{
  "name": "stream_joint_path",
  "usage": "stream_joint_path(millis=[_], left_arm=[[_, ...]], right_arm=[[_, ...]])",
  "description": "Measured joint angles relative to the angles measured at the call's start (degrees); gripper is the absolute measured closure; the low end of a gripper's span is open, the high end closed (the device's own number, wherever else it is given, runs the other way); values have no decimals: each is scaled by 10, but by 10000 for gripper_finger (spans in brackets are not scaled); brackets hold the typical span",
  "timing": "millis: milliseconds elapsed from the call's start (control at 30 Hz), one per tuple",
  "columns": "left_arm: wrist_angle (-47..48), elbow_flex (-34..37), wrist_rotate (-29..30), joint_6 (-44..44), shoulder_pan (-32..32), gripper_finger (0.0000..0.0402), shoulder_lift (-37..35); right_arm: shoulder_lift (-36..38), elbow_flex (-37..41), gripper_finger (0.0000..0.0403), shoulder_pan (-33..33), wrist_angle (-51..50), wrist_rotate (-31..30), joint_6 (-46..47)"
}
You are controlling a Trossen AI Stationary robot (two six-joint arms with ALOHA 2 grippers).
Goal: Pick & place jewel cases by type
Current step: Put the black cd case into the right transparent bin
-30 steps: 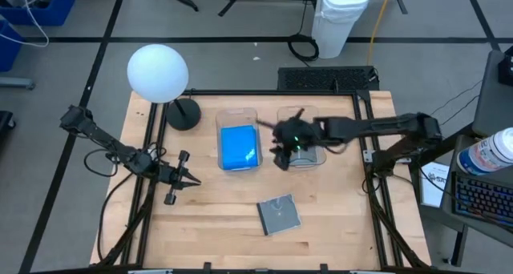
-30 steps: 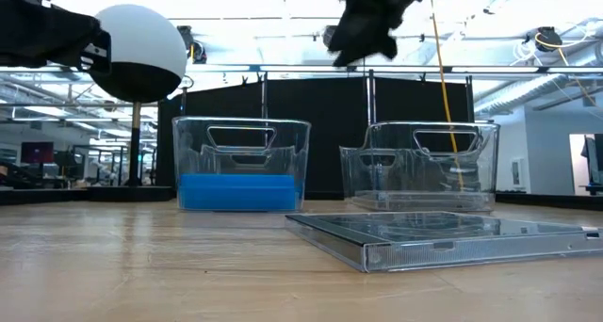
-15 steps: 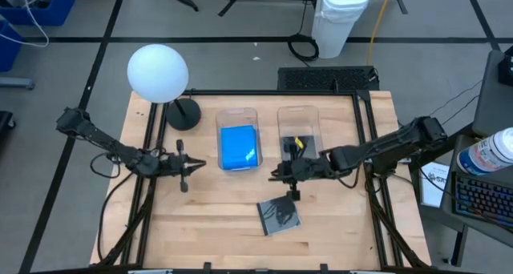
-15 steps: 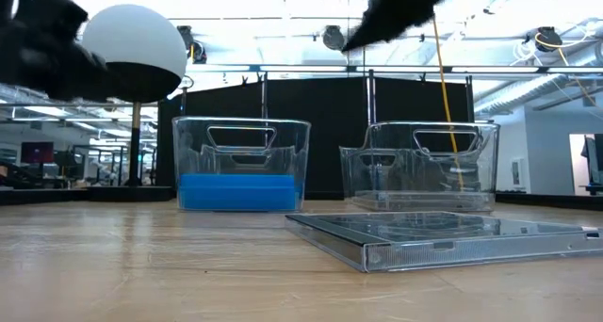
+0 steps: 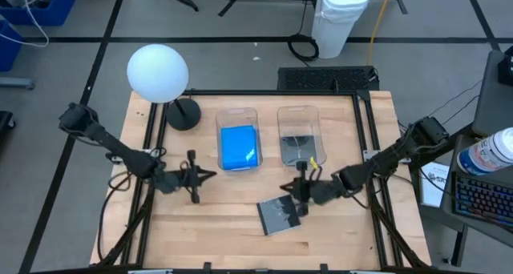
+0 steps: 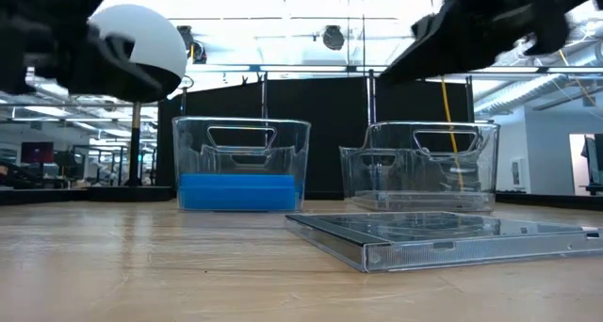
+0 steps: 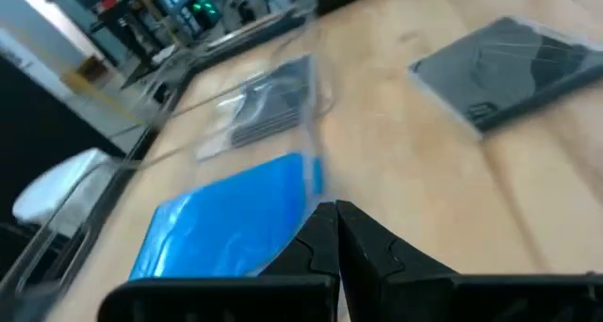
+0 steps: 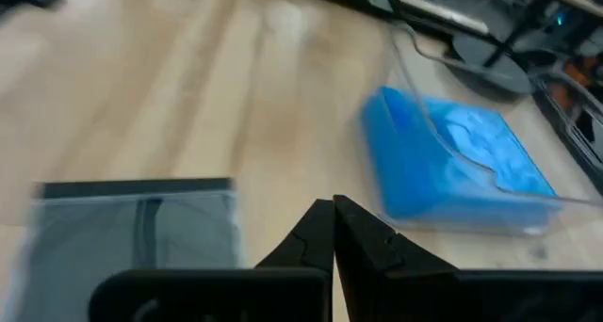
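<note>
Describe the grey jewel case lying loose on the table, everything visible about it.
The grey jewel case is a thin, squarish, see-through plastic case with a dark tray inside. It lies flat and closed on the wooden table, turned slightly askew, in front of the two clear tubs. The right gripper hovers shut at its edge; no contact is visible.

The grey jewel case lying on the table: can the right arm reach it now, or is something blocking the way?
Probably yes. The right gripper, fingers shut, hangs just beside the grey jewel case, which lies flat on open wood with nothing on it. Both tubs stand farther back. The fingers must open first.
</note>
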State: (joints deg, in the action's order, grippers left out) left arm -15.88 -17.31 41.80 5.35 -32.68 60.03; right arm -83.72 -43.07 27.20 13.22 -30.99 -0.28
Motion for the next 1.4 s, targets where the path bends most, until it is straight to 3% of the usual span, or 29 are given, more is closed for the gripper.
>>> stream_joint_path(millis=[267, 400, 533, 667, 800, 1033, 1167, 1400], left_arm=[[12, -172, 49, 25, -56, 397, 178], [10, -241, 71, -9, -59, 387, 248], [10, -293, 12, -37, -46, 375, 315], [12, -338, -32, -6, -44, 347, 396], [36, -393, -74, 30, -44, 299, 468], [148, -504, -87, 126, -46, 231, 550], [195, -546, -86, 151, -43, 221, 570], [221, -545, -110, 131, -19, 220, 572]], right_arm=[[0, 0, 403, 87, -18, -50, 29], [0, 0, 403, 126, -48, -58, 95], [0, 0, 403, 179, -67, -88, 160], [0, 0, 403, 206, -100, -123, 228], [0, 0, 403, 210, -123, -123, 327], [0, 32, 403, 193, -122, -91, 458], [-3, 78, 403, 180, -117, -94, 540], [-4, 153, 403, 139, -96, -58, 647]])
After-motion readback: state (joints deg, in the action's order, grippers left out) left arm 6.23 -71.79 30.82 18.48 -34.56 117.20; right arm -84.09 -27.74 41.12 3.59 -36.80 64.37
